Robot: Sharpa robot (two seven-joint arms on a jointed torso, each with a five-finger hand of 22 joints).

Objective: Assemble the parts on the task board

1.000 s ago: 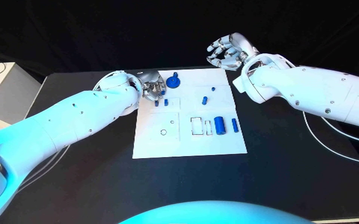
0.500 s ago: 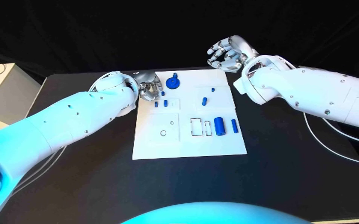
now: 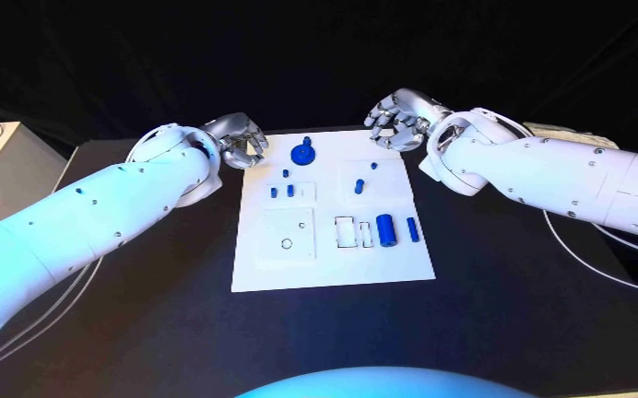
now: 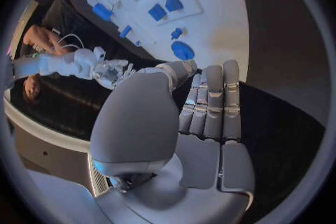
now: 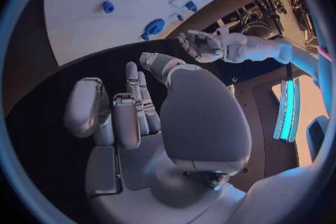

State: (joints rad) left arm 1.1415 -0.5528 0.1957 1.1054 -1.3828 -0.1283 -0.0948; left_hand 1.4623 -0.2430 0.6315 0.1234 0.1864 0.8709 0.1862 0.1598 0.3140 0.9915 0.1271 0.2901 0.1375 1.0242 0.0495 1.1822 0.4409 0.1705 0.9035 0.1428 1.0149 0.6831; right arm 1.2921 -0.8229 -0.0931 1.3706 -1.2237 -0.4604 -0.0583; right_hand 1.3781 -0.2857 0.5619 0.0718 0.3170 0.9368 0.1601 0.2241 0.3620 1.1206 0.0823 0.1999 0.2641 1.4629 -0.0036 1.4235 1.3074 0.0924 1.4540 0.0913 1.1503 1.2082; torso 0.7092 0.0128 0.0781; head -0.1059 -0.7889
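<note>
Both hands hang empty: left hand (image 3: 240,149) curled, right hand (image 3: 399,126) loosely curled. The blue cylinder (image 3: 385,229) below the right hand looks light, stiff (probably slippery); pinch its sides.

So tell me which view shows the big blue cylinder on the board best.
Head view: the big blue cylinder lies whole and unobstructed on the task board. The left wrist view shows it small; the right wrist view doesn't show it.
</note>
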